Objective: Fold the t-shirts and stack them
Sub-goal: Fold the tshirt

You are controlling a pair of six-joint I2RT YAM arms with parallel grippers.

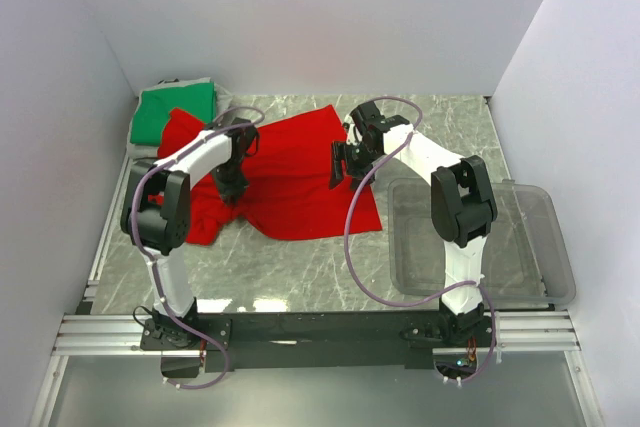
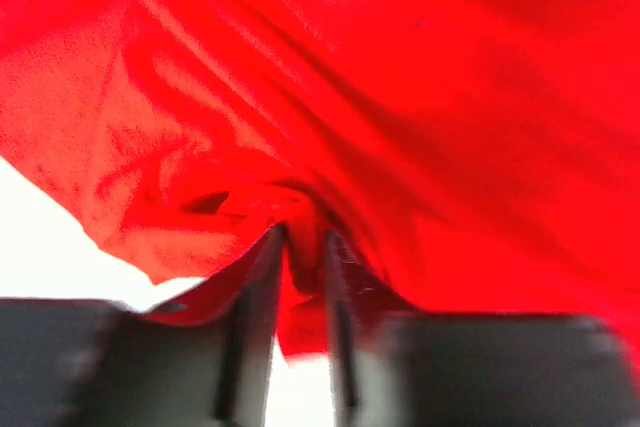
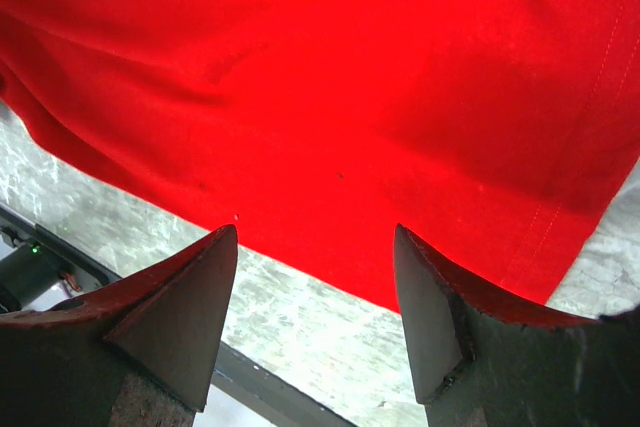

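Two arms work from the near edge of a marbled desk [image 1: 300,267], with a clear plastic bin [image 1: 555,247] at the near right, just beside the right arm. Mid-desk, the red t-shirt [image 1: 300,182] lies spread out and rumpled, one corner reaching toward the bin. The left end effector [image 2: 303,237] is clenched on a bunched fold near the shirt's left side, cloth gathered between its narrow jaws. The right end effector [image 3: 315,237] hangs released over the shirt's right part, jaws wide and nothing between them. Its wrist view shows a stitched hem with bare desk beyond it. In the far left corner the green t-shirt [image 1: 178,112] sits folded, and the red shirt's far-left edge touches or overlaps it.

The left pinch appears to hold a wad rather than a clean edge, so a lift could drag several layers at once and leave the fold crooked. With only one side held, any pull would likely skew the cloth. It might also tug the green shirt out of its fold where the two meet. The right jaws, closing short of the hem, could come up empty.
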